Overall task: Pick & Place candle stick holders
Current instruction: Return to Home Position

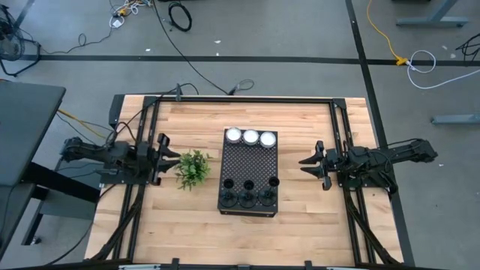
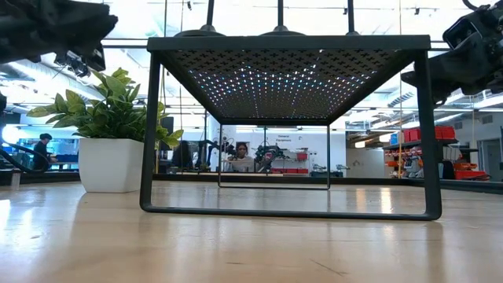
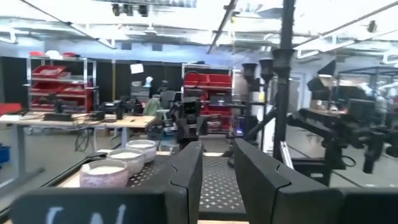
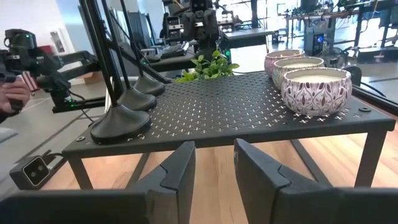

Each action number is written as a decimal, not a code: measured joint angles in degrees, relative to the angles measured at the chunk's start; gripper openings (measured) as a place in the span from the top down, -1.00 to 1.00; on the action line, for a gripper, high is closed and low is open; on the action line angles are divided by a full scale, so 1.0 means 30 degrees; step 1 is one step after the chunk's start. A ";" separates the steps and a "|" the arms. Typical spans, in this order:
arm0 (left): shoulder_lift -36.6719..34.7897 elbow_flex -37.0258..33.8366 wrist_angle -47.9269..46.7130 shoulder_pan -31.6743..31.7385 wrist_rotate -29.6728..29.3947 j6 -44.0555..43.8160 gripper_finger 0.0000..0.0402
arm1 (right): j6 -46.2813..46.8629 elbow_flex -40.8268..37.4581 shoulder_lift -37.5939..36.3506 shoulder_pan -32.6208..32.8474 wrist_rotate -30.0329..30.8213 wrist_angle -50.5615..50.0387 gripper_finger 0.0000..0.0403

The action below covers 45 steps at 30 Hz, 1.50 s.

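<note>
So both arms are parked out at the sides of the wooden table, nowhere near the goods. The left gripper hovers near the table's left edge, its fingers a bit apart with nothing between them. The right gripper does the same thing on the right side, also parted a little and empty. Smack in the middle sits the black perforated shelf, a raised metal stand on thin legs. The three candle stick holders stand in a row along its near end, round bases on the mesh top and skinny stems going straight up. At the far end of the shelf there's a row of three patterned candles in little round jars, well apart from the holders. The one thing really in the way is a small potted plant: it sits just beside the shelf's left side, right between the left gripper and the shelf. The right gripper just looks at the shelf's side across bare wood. Way behind, under the shelf in the low view, a person sits in the room.
</note>
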 joint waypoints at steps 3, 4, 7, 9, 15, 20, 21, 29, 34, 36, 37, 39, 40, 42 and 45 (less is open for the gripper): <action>0.0130 0.0000 -0.0146 0.0012 -0.0103 -0.0470 0.53 | 0.0000 0.0000 0.0000 0.0000 0.0029 0.0002 0.45; 0.0158 -0.0006 -0.0182 0.0012 0.0159 -0.0516 0.53 | 0.0000 0.0000 0.0000 -0.0001 0.0029 0.0013 0.45; 0.0056 -0.0007 0.0830 0.0005 0.0507 -0.1596 0.53 | 0.0000 0.0000 0.0000 0.0000 0.0031 0.0044 0.45; 0.0071 -0.0007 0.0945 0.0012 0.0519 -0.2248 0.53 | -0.0002 0.0000 0.0000 0.0000 0.0033 0.0053 0.45; 0.0100 -0.0007 0.0922 0.0008 0.0526 -0.2579 0.53 | -0.0007 0.0000 0.0000 0.0000 0.0034 0.0073 0.45; 0.0100 -0.0007 0.0919 0.0008 0.0526 -0.2579 0.53 | -0.0007 0.0000 0.0000 0.0000 0.0036 0.0073 0.45; 0.0100 -0.0007 0.0919 0.0012 0.0526 -0.2579 0.53 | -0.0007 0.0000 0.0000 0.0000 0.0031 0.0073 0.45; -0.0009 -0.0015 0.0869 0.0623 0.0549 -0.2586 0.53 | -0.0007 0.0007 0.0000 0.0000 0.0031 0.0073 0.45; -0.0009 -0.0015 0.0907 0.1438 0.0534 -0.2586 0.53 | -0.0011 0.0007 0.0000 0.0000 0.0031 0.0077 0.45; -0.0007 -0.0015 0.0691 0.1547 0.0526 -0.2586 0.53 | -0.0007 0.0007 0.0000 0.0000 0.0031 0.0073 0.45; -0.0002 -0.0015 0.0797 0.1549 0.0539 -0.2586 0.53 | -0.0009 0.0007 0.0000 0.0000 0.0031 0.0073 0.45; -0.0017 -0.0015 0.0906 0.1688 0.0590 -0.2586 0.53 | -0.0009 0.0007 0.0000 0.0000 0.0031 0.0073 0.45; -0.0013 -0.0015 0.0803 0.1898 0.0610 -0.2586 0.53 | -0.0015 0.0007 0.0000 -0.0002 0.0031 0.0080 0.45; -0.0009 -0.0015 0.0923 0.2406 0.0602 -0.2586 0.53 | -0.0008 0.0007 0.0000 0.0000 0.0031 0.0072 0.45; -0.0009 -0.0015 0.0846 0.2963 0.0600 -0.2586 0.53 | -0.0015 0.0007 0.0000 0.0000 0.0031 0.0080 0.45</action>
